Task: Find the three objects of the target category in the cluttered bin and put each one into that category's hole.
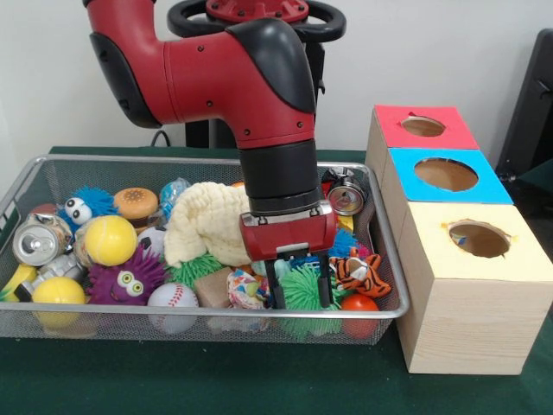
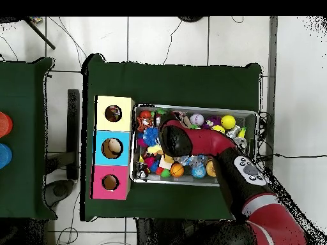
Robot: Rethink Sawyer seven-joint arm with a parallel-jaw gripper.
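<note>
The wire mesh bin (image 1: 130, 159) is full of toys; it also shows in the overhead view (image 2: 191, 107). One speckled white rope bundle (image 1: 244, 289) lies near the bin's front wall, just left of my gripper in the front view. I cannot pick out the other two bundles. My gripper (image 1: 298, 285) hangs inside the bin, open, its fingers (image 1: 273, 292) straddling the top of a green spiky ball (image 1: 304, 298). It holds nothing. The cream waffle cloth (image 1: 207, 223) lies just behind and left of the gripper in the front view. In the overhead view the arm (image 2: 191, 141) hides the gripper.
A wooden box beside the bin has a red-top hole (image 1: 423, 126), a blue-top hole (image 1: 445, 175) and a yellow-top hole (image 1: 479, 239). A tiger toy (image 1: 359, 272), an orange ball (image 1: 359, 304), a baseball (image 1: 173, 296), yellow balls (image 1: 111, 239) and a can (image 1: 34, 242) crowd the bin.
</note>
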